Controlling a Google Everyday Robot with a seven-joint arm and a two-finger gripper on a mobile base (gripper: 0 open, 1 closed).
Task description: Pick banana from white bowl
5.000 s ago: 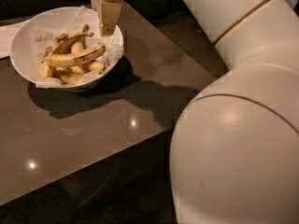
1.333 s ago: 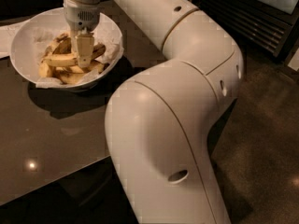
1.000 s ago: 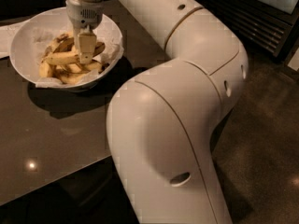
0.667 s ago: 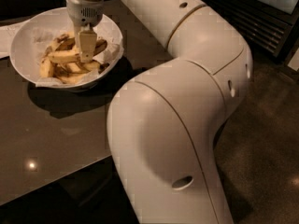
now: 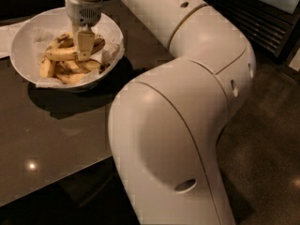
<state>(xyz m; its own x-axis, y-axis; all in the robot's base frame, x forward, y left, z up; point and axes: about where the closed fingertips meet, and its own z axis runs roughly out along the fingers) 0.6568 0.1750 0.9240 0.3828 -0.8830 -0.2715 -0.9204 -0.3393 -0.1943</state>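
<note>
Camera view: gripper (image 5: pixel 85 48) low over banana (image 5: pixel 61 54) in white bowl (image 5: pixel 21 46), far-left corner of desk (image 5: pixel 56 135). Grasp state: cannot tell. Risk: crowded neighbouring bananas (image 5: pixel 70 76) cause mis-grab or slip.

Gripper (image 5: pixel 85 48) is down inside the white bowl (image 5: pixel 18 46), directly over the banana (image 5: pixel 61 54). The banana lies atop shorter bananas (image 5: pixel 69 77) on a crumpled paper liner (image 5: pixel 112 54). The bowl sits on a dark glossy table (image 5: pixel 56 135). The white arm (image 5: pixel 187 78) fills the foreground.
</note>
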